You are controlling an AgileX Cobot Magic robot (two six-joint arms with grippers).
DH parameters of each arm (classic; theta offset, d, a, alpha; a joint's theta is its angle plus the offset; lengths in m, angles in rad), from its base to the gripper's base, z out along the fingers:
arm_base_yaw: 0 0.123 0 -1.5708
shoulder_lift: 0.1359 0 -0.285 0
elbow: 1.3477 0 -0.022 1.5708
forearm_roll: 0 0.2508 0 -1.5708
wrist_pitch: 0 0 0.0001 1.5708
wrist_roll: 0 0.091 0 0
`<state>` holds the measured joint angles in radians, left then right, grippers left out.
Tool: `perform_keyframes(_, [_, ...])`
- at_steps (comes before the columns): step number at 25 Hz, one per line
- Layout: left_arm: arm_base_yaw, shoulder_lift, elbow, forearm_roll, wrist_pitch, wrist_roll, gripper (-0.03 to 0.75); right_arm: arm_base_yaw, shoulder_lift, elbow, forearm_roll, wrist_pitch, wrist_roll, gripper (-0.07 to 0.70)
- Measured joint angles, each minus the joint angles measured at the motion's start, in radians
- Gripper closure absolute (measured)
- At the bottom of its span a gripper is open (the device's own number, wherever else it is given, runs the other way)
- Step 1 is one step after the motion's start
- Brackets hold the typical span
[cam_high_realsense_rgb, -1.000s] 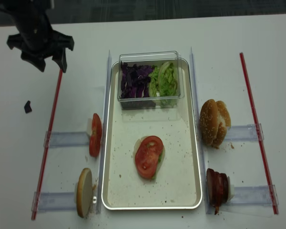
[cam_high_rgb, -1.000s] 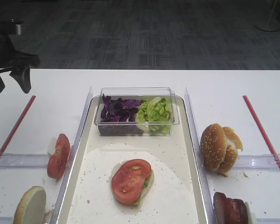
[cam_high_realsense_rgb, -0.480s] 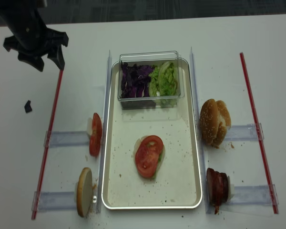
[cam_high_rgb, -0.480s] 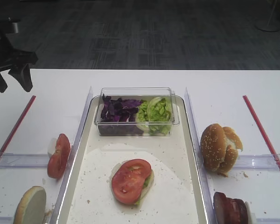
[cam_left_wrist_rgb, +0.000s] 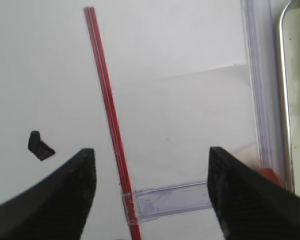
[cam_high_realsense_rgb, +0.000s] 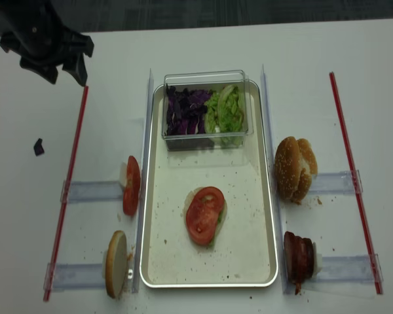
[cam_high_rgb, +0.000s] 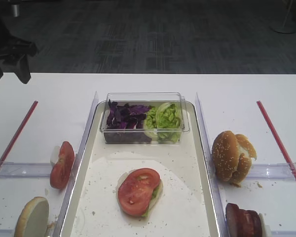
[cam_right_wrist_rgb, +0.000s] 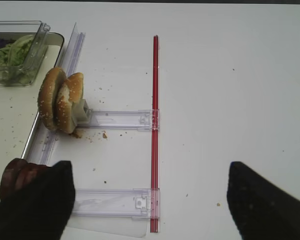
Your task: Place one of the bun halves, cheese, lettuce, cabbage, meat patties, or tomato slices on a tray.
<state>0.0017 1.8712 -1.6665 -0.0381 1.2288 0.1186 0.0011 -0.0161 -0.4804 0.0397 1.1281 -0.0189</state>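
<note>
Left gripper (cam_high_realsense_rgb: 51,69) has retreated, jaws spread, above table (cam_high_realsense_rgb: 203,39).

From my remote station: white table (cam_high_rgb: 138,84) filling the foreground, dark grey patterned carpet floor (cam_high_rgb: 153,39) beyond its far edge, pale stand base (cam_high_rgb: 283,27) at upper right, even overhead lighting, soft shadows

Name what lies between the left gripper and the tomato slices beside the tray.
In the realsense view, only a red strip and bare table separate the left gripper from the tomato slices.
</note>
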Motion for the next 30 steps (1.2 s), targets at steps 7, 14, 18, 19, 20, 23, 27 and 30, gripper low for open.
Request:
perform_keyframes(7, [-0.006,-0.114,0.0,0.038,0.007,0.0,0.275,0.0,0.0,0.0,0.0,0.0,0.0,-0.002])
perform_keyframes(14, [-0.006,-0.227,0.072,0.045,0.009,0.002,0.275,0.0,0.0,0.0,0.0,0.0,0.0,-0.002])
perform_keyframes(18, [-0.006,-0.298,0.164,0.053,0.011,0.002,0.275,0.0,0.0,0.0,0.0,0.0,0.0,-0.002])
perform_keyframes(19, [-0.006,-0.317,0.186,0.053,0.011,0.002,0.275,0.0,0.0,0.0,0.0,0.0,0.0,-0.002])
perform_keyframes(20, [-0.006,-0.339,0.212,0.053,0.011,0.002,0.275,0.0,0.0,0.0,0.0,0.0,0.0,-0.002])
perform_keyframes(23, [-0.006,-0.415,0.284,0.055,0.011,-0.004,0.275,0.0,0.0,0.0,0.0,0.0,0.0,-0.002])
perform_keyframes(27, [-0.006,-0.538,0.382,0.055,0.013,-0.013,0.275,0.0,0.0,0.0,0.0,0.0,0.0,-0.002])
perform_keyframes(30, [-0.006,-0.644,0.457,0.055,0.013,-0.028,0.275,0.0,0.0,0.0,0.0,0.0,0.0,-0.002])
